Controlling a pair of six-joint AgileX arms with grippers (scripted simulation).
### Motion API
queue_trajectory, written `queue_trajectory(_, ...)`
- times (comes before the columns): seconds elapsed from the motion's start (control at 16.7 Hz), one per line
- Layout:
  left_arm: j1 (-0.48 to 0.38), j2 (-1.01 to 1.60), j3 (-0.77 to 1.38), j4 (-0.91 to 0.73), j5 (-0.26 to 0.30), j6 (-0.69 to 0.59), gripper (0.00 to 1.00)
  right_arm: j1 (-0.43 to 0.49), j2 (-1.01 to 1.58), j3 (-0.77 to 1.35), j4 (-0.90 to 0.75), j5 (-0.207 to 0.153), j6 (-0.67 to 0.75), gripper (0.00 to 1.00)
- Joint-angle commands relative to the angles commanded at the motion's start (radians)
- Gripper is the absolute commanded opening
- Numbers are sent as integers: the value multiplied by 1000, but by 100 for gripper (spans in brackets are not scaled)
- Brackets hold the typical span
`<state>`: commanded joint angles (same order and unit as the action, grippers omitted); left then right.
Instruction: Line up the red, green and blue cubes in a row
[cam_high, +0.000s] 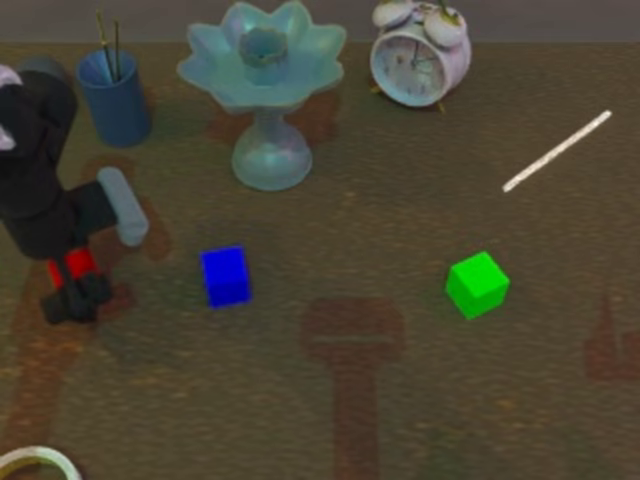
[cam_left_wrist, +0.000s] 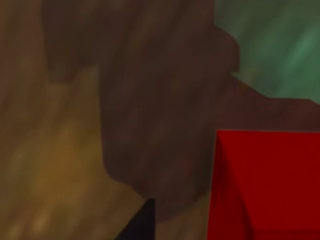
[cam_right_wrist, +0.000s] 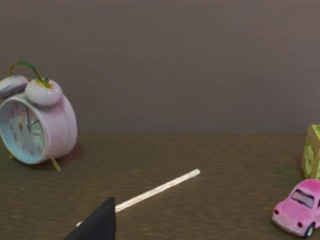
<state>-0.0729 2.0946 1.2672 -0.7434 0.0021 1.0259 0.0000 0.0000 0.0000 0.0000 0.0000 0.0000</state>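
Observation:
The red cube (cam_high: 72, 264) lies at the table's left, mostly covered by my left gripper (cam_high: 74, 288), which reaches down over it. In the left wrist view the red cube (cam_left_wrist: 267, 185) fills the side of the picture, and bare table shows between it and the one dark fingertip (cam_left_wrist: 144, 220) in sight, so the jaws stand open and not closed on it. The blue cube (cam_high: 225, 276) sits to the right of the red one. The green cube (cam_high: 477, 284) rests farther right. Only one fingertip (cam_right_wrist: 100, 222) of my right gripper shows; that arm is outside the top view.
Along the back stand a dull-blue cup (cam_high: 112, 95) holding sticks, a pale lotus-shaped stand (cam_high: 262, 75) and an alarm clock (cam_high: 420, 58). A white stick (cam_high: 556, 150) lies at the back right. A white ring (cam_high: 38, 462) sits at the front left. A pink toy car (cam_right_wrist: 299, 207) shows in the right wrist view.

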Motion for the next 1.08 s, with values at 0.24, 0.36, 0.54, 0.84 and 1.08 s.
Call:
queue_trajectory(0.24,0,0,0,0,0,0,17,0,0,0,0,0,0,100)
queue_trajectory(0.36,0,0,0,0,0,0,2,0,0,0,0,0,0,100)
queue_trajectory(0.54,0,0,0,0,0,0,0,0,0,0,0,0,0,100)
queue_trajectory(0.84,0,0,0,0,0,0,0,0,0,0,0,0,0,100)
queue_trajectory(1.08,5,-56,36,-80,14,-17,0,0,0,0,0,0,0,100)
